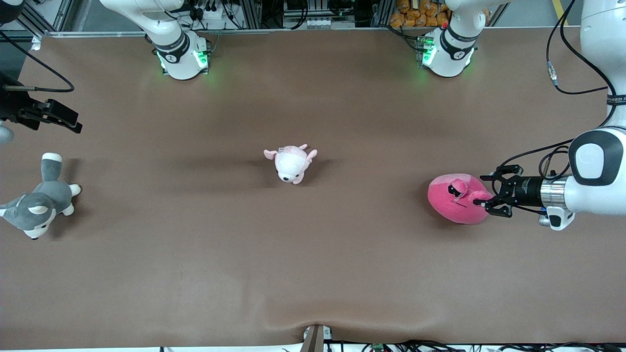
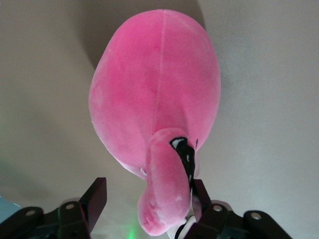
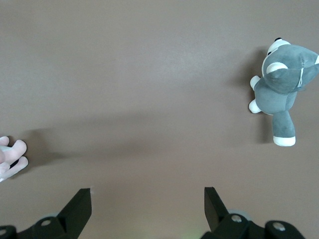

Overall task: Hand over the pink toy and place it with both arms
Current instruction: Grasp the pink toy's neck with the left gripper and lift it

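The hot-pink toy (image 1: 452,203) lies on the brown table toward the left arm's end. It fills the left wrist view (image 2: 154,89), with a floppy pink flap and black marks hanging toward the camera. My left gripper (image 1: 486,194) is well above the table at the toy's flap and open. In the left wrist view (image 2: 149,191) its fingers straddle the flap, which touches one finger (image 2: 202,191) while the other stands apart. My right gripper (image 1: 68,120) is open and empty over the table's right-arm end; it also shows in the right wrist view (image 3: 147,196).
A pale-pink-and-white plush (image 1: 291,164) lies at the table's middle; its edge shows in the right wrist view (image 3: 11,159). A grey-and-white plush dog (image 1: 39,205) lies at the right arm's end, nearer the front camera than my right gripper; it also shows in the right wrist view (image 3: 281,84).
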Tool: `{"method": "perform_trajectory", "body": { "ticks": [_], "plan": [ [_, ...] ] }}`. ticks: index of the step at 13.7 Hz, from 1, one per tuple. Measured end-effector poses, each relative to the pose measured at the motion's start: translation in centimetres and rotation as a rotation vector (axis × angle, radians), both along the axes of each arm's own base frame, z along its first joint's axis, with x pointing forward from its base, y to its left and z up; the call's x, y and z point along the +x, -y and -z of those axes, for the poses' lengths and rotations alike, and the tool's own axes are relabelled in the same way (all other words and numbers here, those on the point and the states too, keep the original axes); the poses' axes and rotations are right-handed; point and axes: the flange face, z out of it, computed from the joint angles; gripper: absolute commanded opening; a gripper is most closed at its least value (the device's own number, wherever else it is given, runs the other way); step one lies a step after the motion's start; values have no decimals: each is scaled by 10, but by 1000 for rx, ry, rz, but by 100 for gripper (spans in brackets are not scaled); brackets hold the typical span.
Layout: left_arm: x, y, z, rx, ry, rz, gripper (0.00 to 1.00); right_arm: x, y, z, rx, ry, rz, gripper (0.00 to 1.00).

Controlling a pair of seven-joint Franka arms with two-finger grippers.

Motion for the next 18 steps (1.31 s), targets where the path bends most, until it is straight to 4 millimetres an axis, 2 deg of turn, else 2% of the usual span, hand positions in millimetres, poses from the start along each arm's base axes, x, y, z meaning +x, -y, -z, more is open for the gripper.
{"method": "perform_trajectory", "body": {
  "ticks": [3,4,5,7,10,12,15,18],
  "plan": [
    [0,0,1,-1,-1,-1,21,1,-12,-1,2,8,-21,100],
    [0,0,1,-1,-1,-1,3,2,-15,-3,2,16,-26,100],
    [0,0,1,-1,-1,-1,0,4,-16,-4,2,21,-28,100],
    [1,-1,-2,-3,0,-1,0,13,-15,3,1,27,-27,100],
    [1,-6,-13,-8,-3,1,0,47,-10,23,-3,101,-17,100],
    [-2,-9,-23,-23,-15,1,0,71,6,41,-8,153,10,100],
    [-3,-10,-43,-80,-54,-125,0,98,39,75,-17,198,59,100],
    [1,3,-70,-108,-95,-195,0,112,40,93,-19,214,58,100]
  ]
}}
